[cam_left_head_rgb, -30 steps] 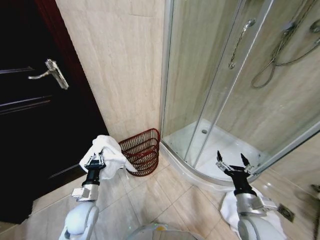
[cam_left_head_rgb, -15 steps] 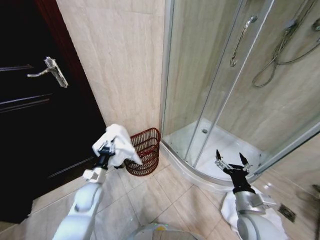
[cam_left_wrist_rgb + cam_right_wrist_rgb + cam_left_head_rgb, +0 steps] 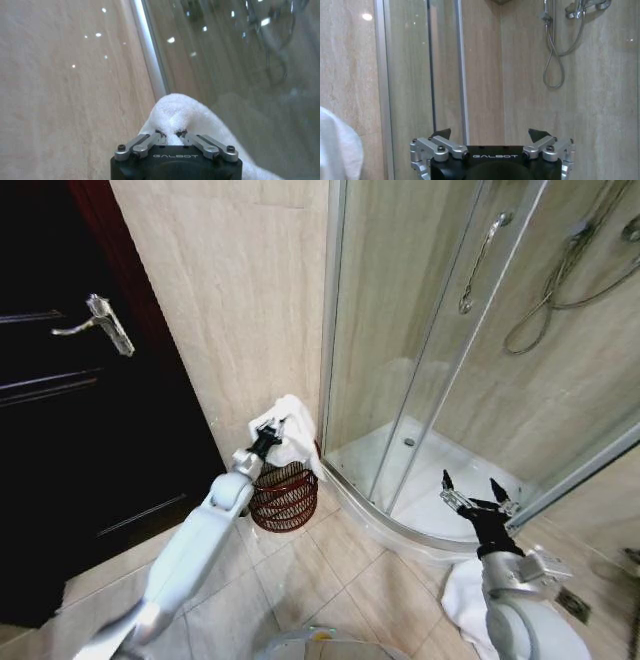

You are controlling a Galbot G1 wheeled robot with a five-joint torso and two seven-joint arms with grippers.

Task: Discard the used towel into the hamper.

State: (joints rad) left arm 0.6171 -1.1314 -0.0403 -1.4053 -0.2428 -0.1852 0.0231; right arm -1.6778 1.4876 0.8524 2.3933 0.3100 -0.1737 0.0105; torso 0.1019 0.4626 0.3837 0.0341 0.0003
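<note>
We note the hamper [image 3: 284, 496], a dark reddish-brown open-weave basket, standing on the tiled floor [image 3: 330, 580] in the corner where the beige wall [image 3: 240, 320] meets the frame of the shower enclosure [image 3: 440, 360]. The dark door [image 3: 70, 430] stands to its left.

The towel [image 3: 290, 430], white and bunched, hangs above the hamper's rim, just beside the enclosure frame. We cannot tell whether its lowest fold touches the rim. The left gripper [image 3: 266, 436] is extended over the hamper with its fingers clamped on the towel. In the left wrist view the towel [image 3: 185, 120] rises as a mound between the pinched fingertips of the left gripper [image 3: 169, 134], with the wall and the glass panel beyond.

The right gripper [image 3: 478, 498] is held low on the right side, in front of the shower tray, fingers spread and holding nothing. The right wrist view confirms the spread fingers of the right gripper [image 3: 490, 132], facing the glass and the shower hose [image 3: 552, 48].

A second white cloth [image 3: 470, 600] lies on the floor near the right arm.
</note>
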